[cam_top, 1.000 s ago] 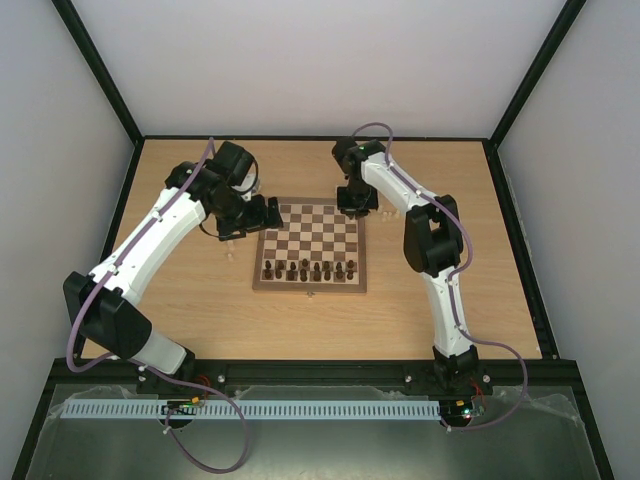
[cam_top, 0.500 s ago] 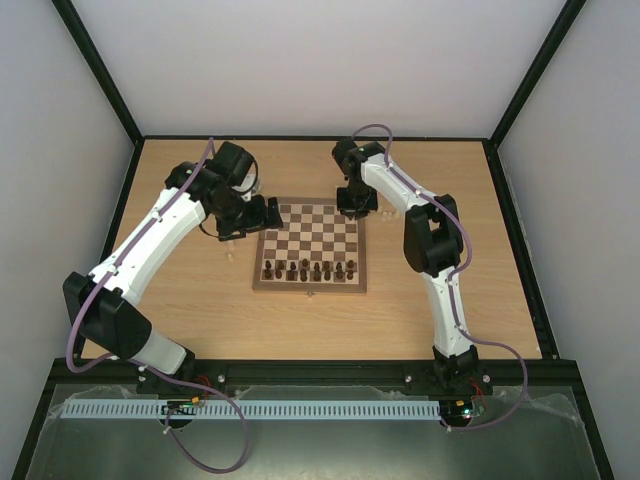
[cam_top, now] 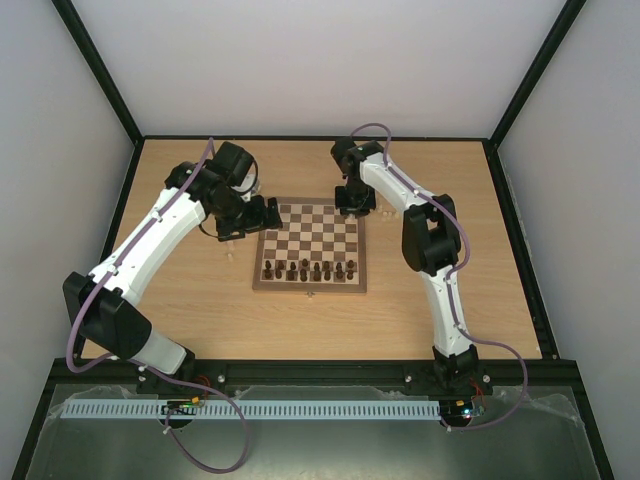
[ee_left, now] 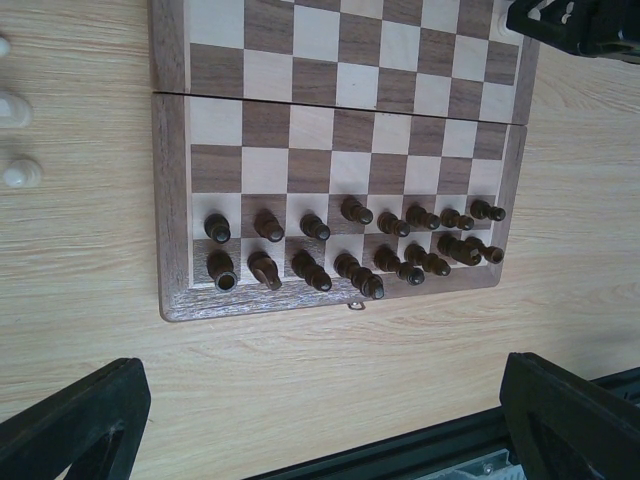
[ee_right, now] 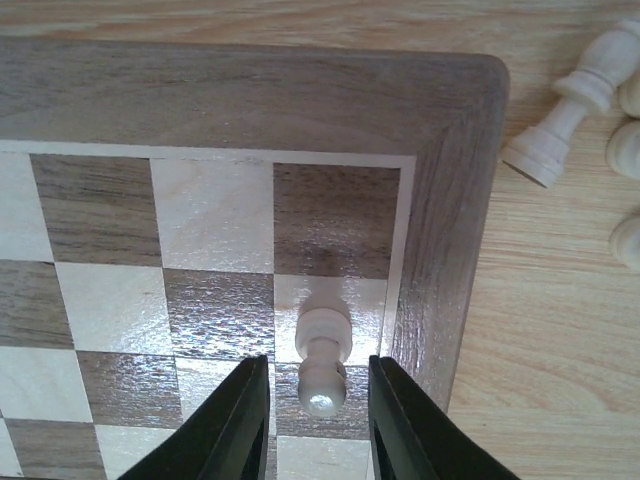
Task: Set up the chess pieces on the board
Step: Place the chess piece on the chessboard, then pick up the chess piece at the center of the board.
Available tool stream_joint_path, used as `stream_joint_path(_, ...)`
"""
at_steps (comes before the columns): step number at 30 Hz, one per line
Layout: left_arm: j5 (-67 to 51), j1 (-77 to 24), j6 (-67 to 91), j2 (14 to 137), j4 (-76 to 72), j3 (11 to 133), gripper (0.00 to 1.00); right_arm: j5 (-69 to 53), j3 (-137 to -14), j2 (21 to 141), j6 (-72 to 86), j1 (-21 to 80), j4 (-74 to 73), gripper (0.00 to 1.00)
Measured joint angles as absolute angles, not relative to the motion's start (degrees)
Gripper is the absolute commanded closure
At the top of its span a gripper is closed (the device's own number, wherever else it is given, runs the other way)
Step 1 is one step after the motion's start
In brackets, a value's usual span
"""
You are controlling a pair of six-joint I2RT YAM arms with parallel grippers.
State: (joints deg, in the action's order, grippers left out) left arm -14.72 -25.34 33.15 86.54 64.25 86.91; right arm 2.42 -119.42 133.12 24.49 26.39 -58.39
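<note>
Chess pieces [ee_left: 350, 250] in dark wood fill the two rows of the board [cam_top: 310, 245] nearest the arms, and the pale side is only starting. One pale pawn [ee_right: 322, 360] stands on the light square of the second row in, hard against the far right corner. The right gripper [ee_right: 318, 365] has just loosened. Its jaws are now slightly apart with a sliver of board showing on each side of the pawn, so it seems to grip nothing and the pawn looks delivered and upright. That would put one pale piece in place with the rest to come. More loose pale pieces [ee_right: 565, 110] lie on the table [cam_top: 200, 320] just past the right border, one on its side, and a few more pale pieces [ee_left: 20, 175] sit off the left edge. The left gripper [ee_left: 325, 370] hangs wide open and empty above the near left side. Room is tight for the right fingers, since the pawn is between them and the raised border is just beside. A straight lift looks the safest way out; the middle rows are bare.
</note>
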Motion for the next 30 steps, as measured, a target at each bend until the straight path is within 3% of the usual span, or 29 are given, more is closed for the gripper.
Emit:
stream_joint_path(9, -14.68, -25.3, 32.84, 86.54, 64.27, 86.91, 0.01, 3.55, -122.19, 132.88, 24.53, 26.33, -58.89, 0.51)
stream_joint_path(19, -14.46, -24.71, 32.38, 86.54, 64.31, 86.91, 0.01, 3.4, -120.46, 124.16, 28.32, 16.6, -58.81, 0.5)
stream_joint_path(24, -14.48, -24.62, 32.18, 86.54, 64.77, 86.91, 0.01, 4.54, -120.01, 124.42, 29.69, 10.13, -59.2, 0.51)
stream_joint_path(30, -14.37, -24.01, 31.83, 86.54, 65.21, 86.91, 0.01, 4.71, -119.9, 127.0, 29.91, 9.8, -59.7, 0.53)
